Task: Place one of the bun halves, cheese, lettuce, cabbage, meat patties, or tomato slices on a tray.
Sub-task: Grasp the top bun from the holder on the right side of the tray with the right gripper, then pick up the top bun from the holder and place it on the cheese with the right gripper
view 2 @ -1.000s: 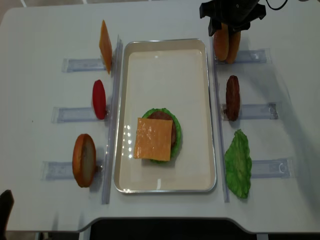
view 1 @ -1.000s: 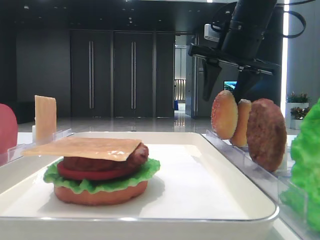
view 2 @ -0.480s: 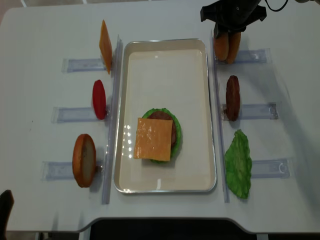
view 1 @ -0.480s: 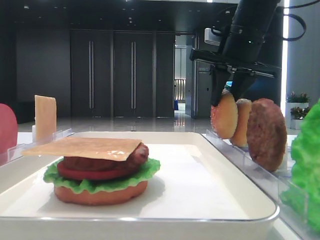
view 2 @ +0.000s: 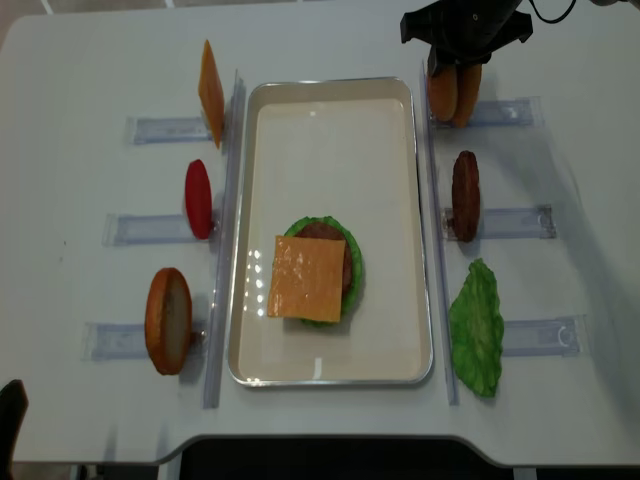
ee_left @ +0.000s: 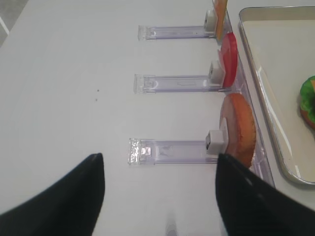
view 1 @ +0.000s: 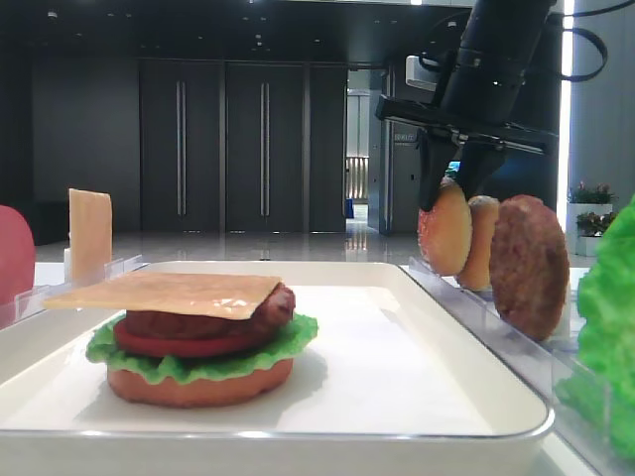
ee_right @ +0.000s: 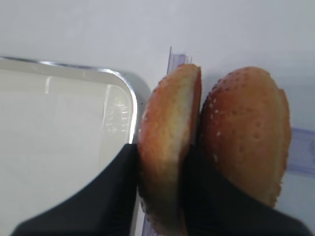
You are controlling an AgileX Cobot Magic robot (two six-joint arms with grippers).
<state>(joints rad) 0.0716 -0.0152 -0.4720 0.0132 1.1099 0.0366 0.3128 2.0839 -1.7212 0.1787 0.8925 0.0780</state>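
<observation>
Grasp step: right gripper jaws clamped on the nearer bun half, upright in its rack beside the tray, touching the seeded bun. Left gripper jaws apart, idle. Next, presumably: lift straight up clear of the neighbour, carry across, lower onto the cheese topping the stack.

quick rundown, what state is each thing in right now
right gripper: shut on the bun half
bun half: upright on edge in its rack, clamped between the jaws
second bun half: upright beside it, touching, not gripped
left gripper: open, holding nothing
tray: flat on the table, holding the stack
burger stack: flat, cheese on top, no top bun
patty: upright in its rack
tomato slice: upright in its rack
</observation>
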